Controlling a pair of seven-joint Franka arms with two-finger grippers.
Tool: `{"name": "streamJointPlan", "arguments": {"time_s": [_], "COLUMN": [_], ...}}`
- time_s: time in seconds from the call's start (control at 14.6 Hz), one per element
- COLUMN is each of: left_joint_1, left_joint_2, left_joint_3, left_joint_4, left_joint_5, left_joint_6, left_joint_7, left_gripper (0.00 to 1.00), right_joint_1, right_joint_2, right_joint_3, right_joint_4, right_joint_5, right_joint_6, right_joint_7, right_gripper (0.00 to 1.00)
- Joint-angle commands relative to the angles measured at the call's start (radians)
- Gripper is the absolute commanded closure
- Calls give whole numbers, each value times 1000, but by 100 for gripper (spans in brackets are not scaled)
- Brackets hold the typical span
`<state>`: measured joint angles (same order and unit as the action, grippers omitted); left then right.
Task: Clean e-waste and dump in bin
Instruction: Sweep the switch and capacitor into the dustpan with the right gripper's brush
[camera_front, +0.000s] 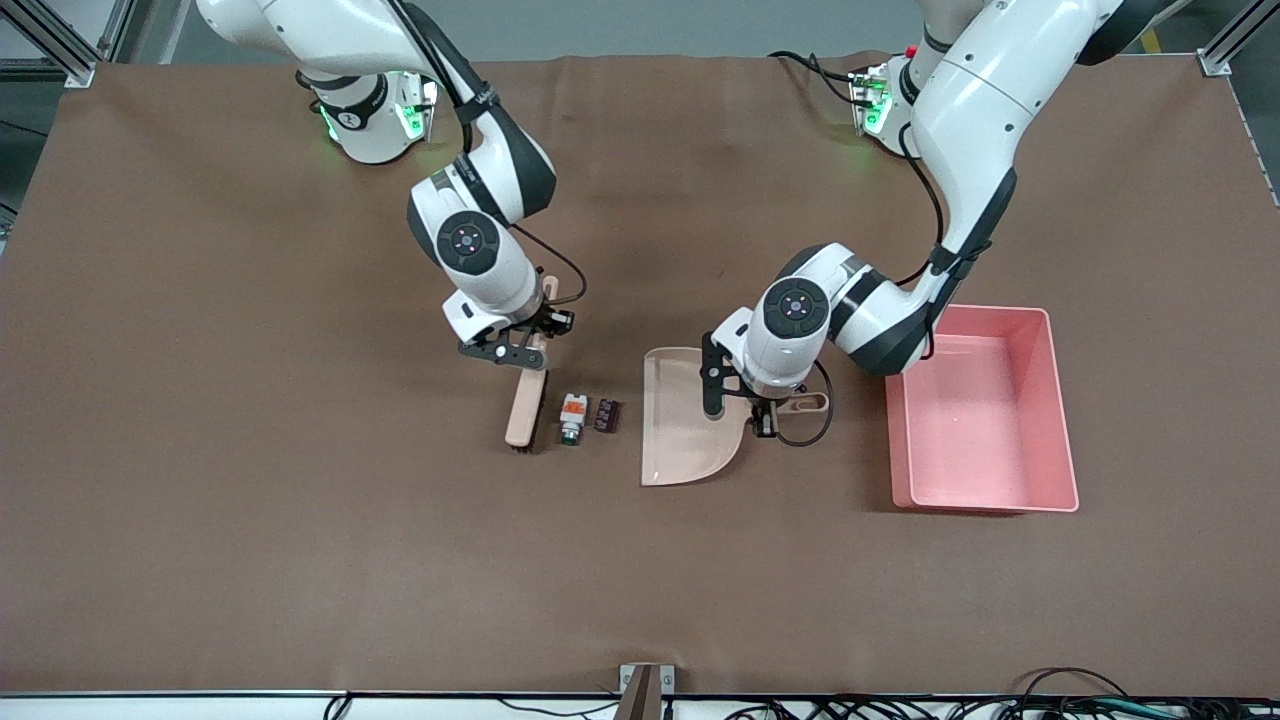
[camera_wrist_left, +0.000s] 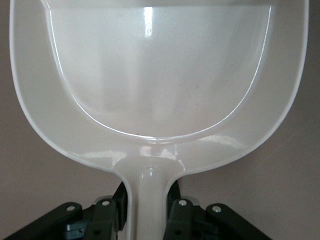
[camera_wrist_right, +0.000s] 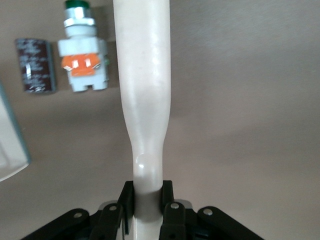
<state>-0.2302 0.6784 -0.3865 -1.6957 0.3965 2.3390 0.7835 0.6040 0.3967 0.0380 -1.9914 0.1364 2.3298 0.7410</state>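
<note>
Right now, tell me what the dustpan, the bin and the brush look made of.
Dustpan: likely smooth beige plastic; glossy highlights show in the left wrist view.
Bin: likely pink moulded plastic with thin, even walls and a soft sheen.
Brush: pale handle, probably plastic, with a slight shine; dark bristles along one edge, material unclear.

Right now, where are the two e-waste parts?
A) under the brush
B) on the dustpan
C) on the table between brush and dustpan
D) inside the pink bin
C: the white part and dark block lie on the table between the brush and the dustpan.
</note>
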Motion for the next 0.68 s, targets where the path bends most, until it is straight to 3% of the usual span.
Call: {"name": "streamJointPlan", "arguments": {"time_s": [0.0, 0.27, 0.61], "left_joint_1": [-14, -17, -21], "left_joint_2": [24, 27, 30], "left_joint_3": [3, 3, 3], "left_joint_4": [31, 31, 33], "left_joint_5": [34, 38, 38], "left_joint_6": [-15, -15, -15], "left_joint_7": [-20, -20, -33], "left_gripper": [100, 100, 99], "right_joint_1": [48, 75, 85], "right_joint_2": [31, 105, 129], "right_joint_3": [-12, -12, -12], "right_joint_4": [42, 114, 160], "right_joint_5": [5, 3, 5], "right_joint_6": [6, 2, -6], "right_joint_7": [18, 21, 8], "right_gripper": [100, 100, 100]}}
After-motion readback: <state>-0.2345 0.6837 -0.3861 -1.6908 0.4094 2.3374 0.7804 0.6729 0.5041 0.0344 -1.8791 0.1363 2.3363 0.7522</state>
